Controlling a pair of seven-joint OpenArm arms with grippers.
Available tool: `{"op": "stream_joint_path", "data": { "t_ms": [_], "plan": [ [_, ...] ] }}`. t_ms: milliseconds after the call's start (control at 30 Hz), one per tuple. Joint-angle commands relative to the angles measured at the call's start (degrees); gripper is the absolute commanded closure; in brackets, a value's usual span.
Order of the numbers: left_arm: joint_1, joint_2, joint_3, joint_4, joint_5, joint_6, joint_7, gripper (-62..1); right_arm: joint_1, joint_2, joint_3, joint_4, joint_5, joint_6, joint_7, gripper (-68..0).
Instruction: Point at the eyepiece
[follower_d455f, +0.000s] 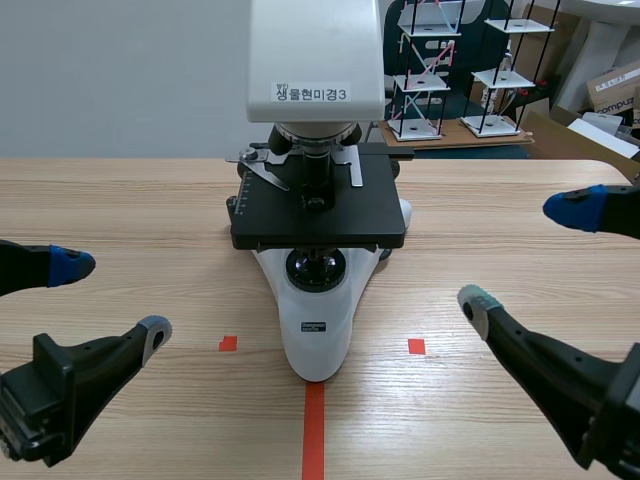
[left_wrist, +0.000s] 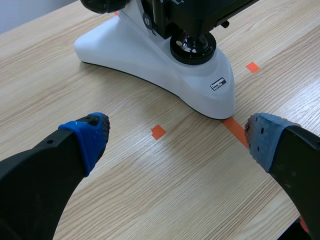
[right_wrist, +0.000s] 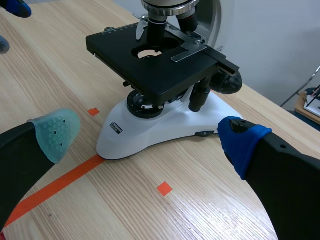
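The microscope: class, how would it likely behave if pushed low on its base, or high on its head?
Pushed low, the microscope would probably slide, since its wide white base sits flat on the smooth table. Pushed at the head, it might tip, being tall. It looks rigid, likely heavy.

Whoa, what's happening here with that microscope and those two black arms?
A white-and-black microscope stands on the wooden table. The robot's black left claw and right claw sit low on either side of it, both open, holding and touching nothing. Neither points at the eyepiece yet, which is out of view.
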Motion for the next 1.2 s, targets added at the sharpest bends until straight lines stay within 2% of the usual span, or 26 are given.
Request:
{"op": "stream_joint_path", "data": {
  "t_ms": [0, 233, 467, 800, 833, 900, 1033, 1100, 1167],
  "plan": [
    [0.2, 0.3, 0.0, 0.6, -0.5, 0.1, -0.8, -56.8, 0.3, 0.3, 0.2, 0.4, 0.8, -0.2, 0.9, -60.8],
    [0.2, 0.3, 0.0, 0.6, -0.5, 0.1, -0.5, -56.8, -3.5, -1.7, 0.2, 0.4, -0.6, -1.8, 3.2, -60.8],
    [0.2, 0.3, 0.0, 0.6, -0.3, 0.1, -0.5, -56.8, -4.1, -5.2, 0.2, 0.4, -3.7, -1.8, 3.6, -60.8],
    [0.2, 0.3, 0.0, 0.6, -0.4, 0.1, -0.6, -56.8, -3.0, -5.2, 0.2, 0.4, -3.7, -2.0, 3.7, -60.5],
    [0.2, 0.3, 0.0, 0.6, -0.4, 0.1, -0.6, -56.8, -3.0, -5.2, 0.2, 0.4, -3.7, -2.4, 3.7, -58.6],
    [0.2, 0.3, 0.0, 0.6, -0.4, 0.1, -0.5, -56.8, -2.2, -5.2, 0.2, 0.5, -3.7, -3.4, 4.6, -47.1],
    [0.2, 0.3, 0.0, 0.6, -0.4, 0.1, -0.6, -56.8, 0.9, -4.9, 0.2, 0.6, -3.7, -5.8, 7.6, -8.7],
    [0.2, 0.3, 0.0, 0.6, -0.4, 0.1, -0.6, -56.8, 2.9, -4.8, 0.2, 1.0, -3.7, -7.4, 7.9, -0.1],
    [0.2, 0.3, 0.0, 0.6, -0.4, 0.1, -0.6, -56.8, 5.2, -4.5, 0.2, 1.7, -3.7, -9.0, 7.5, 0.0]
  ]
}}
